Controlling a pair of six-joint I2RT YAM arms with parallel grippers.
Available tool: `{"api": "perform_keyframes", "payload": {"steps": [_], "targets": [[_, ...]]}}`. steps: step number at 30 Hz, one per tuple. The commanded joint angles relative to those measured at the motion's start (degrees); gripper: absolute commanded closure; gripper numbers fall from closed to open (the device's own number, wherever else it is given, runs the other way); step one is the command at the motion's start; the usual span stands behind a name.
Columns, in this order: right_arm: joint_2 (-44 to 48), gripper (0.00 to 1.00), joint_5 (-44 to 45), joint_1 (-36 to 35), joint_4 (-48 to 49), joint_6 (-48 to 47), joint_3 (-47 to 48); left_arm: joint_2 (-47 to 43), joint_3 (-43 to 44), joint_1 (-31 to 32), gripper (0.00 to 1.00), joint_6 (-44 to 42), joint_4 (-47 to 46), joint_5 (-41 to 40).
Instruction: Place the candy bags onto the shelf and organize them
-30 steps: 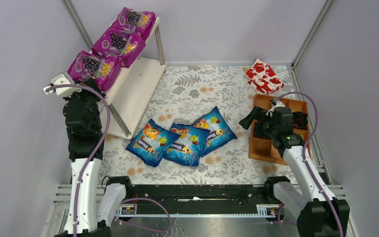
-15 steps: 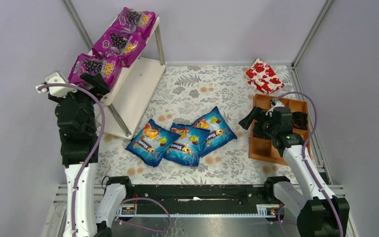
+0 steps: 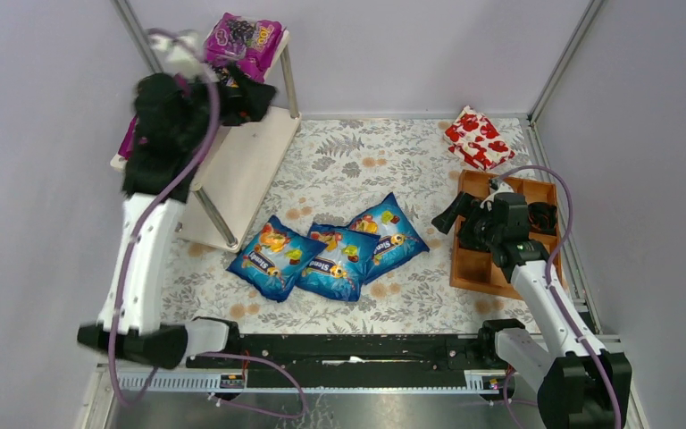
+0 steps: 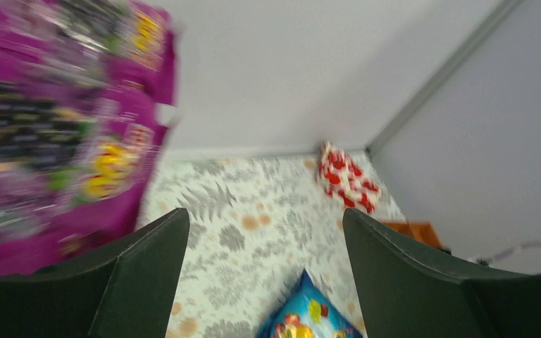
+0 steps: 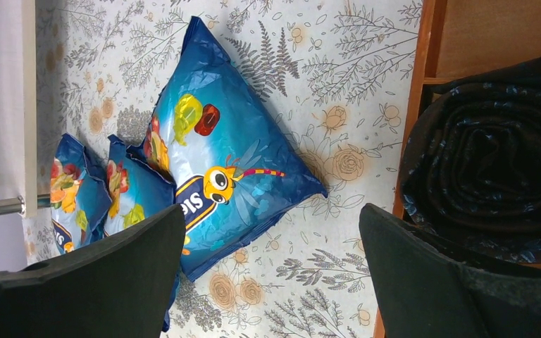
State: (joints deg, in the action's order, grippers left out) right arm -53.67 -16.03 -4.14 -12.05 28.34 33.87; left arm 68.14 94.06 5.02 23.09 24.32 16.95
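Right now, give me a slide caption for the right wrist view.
Open right gripper facing three overlapping blue candy bags, brown wooden tray at right.

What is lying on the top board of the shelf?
One purple candy bag lies at the far end of the shelf. The left arm covers most of that board; only a purple edge peeks out beside it.

left arm [image 3: 143,259], right arm [image 3: 543,290], both white tubes with chunky black joints, purple cables [image 3: 123,268] looping alongside, matte black fingers [image 5: 91,282]
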Motion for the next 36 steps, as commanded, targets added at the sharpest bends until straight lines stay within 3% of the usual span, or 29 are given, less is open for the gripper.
{"api": "perform_keyframes", "payload": {"steps": [1,7,16,21,36], "targets": [[-0.9,0.00,-1.0,-0.3,2.5,0.3,-0.1,8.6,7.4,11.5,0.18,-5.7,6.3,-3.9],[-0.6,0.00,-0.4,-0.3,2.0,-0.1,-0.3,17.9,14.0,16.7,0.23,-9.1,10.8,-21.0],[-1.2,0.00,-0.5,-0.3,2.5,0.0,-0.5,28.8,25.8,16.9,0.23,-13.7,13.5,-29.6],[-0.7,0.00,-0.3,-0.3,1.9,-0.3,-0.6,32.7,32.3,16.0,0.23,-13.6,17.1,-30.6],[-1.2,0.00,-0.2,-0.3,2.4,-0.1,-0.8,32.8,30.8,9.9,0.25,-11.4,15.7,-25.8]]}}
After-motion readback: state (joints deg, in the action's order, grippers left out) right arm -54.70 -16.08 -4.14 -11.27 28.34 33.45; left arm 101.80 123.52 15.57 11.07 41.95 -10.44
